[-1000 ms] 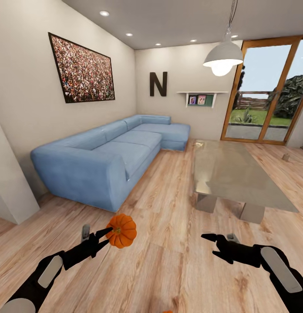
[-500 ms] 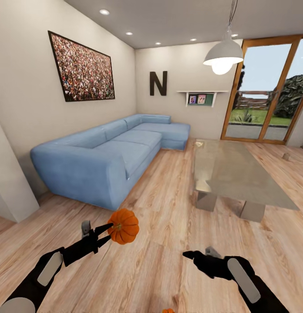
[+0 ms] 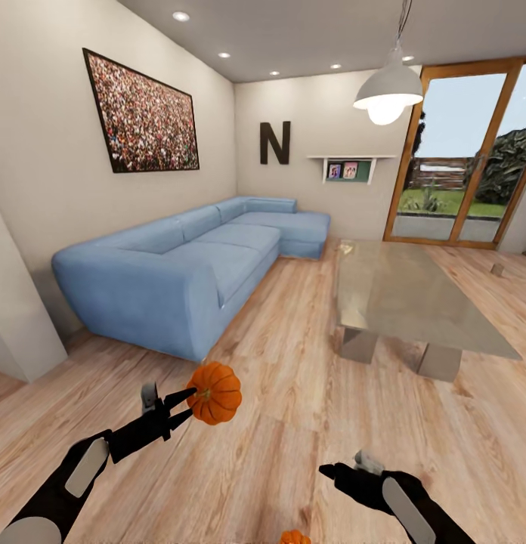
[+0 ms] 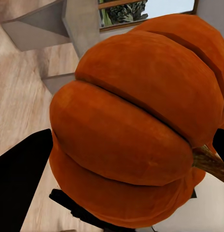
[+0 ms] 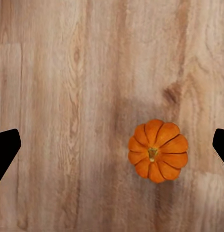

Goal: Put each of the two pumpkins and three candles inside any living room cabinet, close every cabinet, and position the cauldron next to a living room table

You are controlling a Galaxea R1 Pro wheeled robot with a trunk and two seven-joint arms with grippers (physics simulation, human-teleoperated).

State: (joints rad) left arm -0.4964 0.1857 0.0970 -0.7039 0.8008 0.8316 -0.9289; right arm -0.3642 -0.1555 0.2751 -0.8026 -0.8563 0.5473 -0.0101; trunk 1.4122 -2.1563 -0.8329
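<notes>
Pumpkin (image 3: pixel 214 393) gripped by left gripper (image 3: pixel 189 400); right gripper (image 5: pixel 112 145) spread above second pumpkin (image 5: pixel 158 150)

A home living room: a long blue corner sofa (image 3: pixel 195 272) lines the wall beneath a large framed crowd photograph (image 3: pixel 146 117), beside a glossy low table (image 3: pixel 414 302) on pale wood flooring (image 3: pixel 293 446). A pendant lamp (image 3: pixel 388 91), a wall-mounted letter N (image 3: pixel 274 143) and wood-framed glass doors (image 3: pixel 463 151) open to a garden.
</notes>
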